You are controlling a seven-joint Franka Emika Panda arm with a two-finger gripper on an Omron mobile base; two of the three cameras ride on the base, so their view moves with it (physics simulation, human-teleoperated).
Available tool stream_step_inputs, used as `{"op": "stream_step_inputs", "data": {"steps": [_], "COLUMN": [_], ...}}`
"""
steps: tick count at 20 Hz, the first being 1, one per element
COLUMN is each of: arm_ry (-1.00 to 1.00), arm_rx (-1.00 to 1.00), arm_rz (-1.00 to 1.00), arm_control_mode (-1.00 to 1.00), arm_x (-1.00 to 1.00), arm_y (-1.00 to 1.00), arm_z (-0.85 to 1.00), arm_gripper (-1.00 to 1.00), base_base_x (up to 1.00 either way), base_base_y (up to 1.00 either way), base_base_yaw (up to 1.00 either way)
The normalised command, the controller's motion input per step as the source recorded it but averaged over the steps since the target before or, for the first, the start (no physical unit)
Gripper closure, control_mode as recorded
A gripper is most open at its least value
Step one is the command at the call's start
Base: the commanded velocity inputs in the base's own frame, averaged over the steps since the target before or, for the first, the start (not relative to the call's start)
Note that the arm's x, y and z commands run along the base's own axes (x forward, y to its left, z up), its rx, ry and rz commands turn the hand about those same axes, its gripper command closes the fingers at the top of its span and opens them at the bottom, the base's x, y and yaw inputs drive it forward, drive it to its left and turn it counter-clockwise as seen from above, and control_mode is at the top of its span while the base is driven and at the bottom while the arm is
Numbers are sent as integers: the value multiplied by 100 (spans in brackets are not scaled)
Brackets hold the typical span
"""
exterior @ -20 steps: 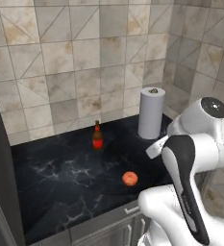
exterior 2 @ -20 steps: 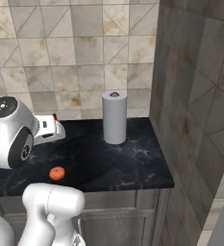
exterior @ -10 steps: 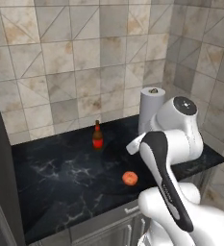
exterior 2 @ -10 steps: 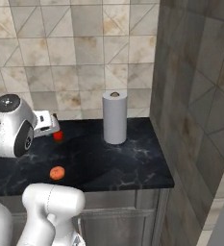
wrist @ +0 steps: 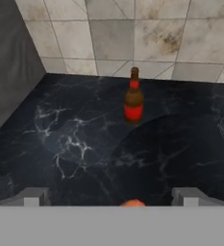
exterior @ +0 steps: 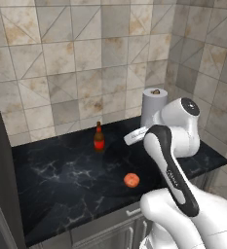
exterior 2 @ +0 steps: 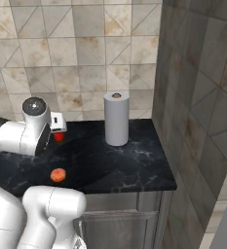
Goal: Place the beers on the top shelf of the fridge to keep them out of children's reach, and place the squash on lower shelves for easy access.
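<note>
One beer [exterior: 99, 137] is standing upright on the counter [exterior: 51, 175] near the tiled wall, at your 12 o'clock in the hand view. Your gripper [wrist: 111, 198] is hanging open, empty, with the squash [exterior: 131, 180] lying at 6 o'clock below it.

Bottle [exterior: 99, 138] behind squash [exterior: 131, 180] on counter [exterior: 61, 180] (roll [exterior: 153, 106] rightward).

Both base views overlook the counter [exterior: 61, 175]; hand view faces its back wall.
</note>
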Motion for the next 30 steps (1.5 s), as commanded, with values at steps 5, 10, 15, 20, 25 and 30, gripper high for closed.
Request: {"op": "stream_step_inputs", "data": {"steps": [5, 10, 15, 20, 25, 30], "arm_ry": [0, -7, -15, -21, -21, -13], "arm_rx": [11, 1, 0, 1, 5, 5], "arm_rz": [8, 12, 17, 21, 21, 19], "arm_control_mode": [-100, -100, -100, -100, -100, -100], "arm_x": [24, 16, 20, 19, 19, 8], "arm_y": [3, 4, 1, 0, 0, 0], "arm_z": [-8, -29, -37, -26, -10, 0], "arm_gripper": [-100, -100, -100, -100, -100, -100], "base_base_x": [0, 0, 0, 0, 0, 0], "base_base_y": [0, 0, 0, 0, 0, 0], "base_base_yaw": [0, 0, 0, 0, 0, 0]}}
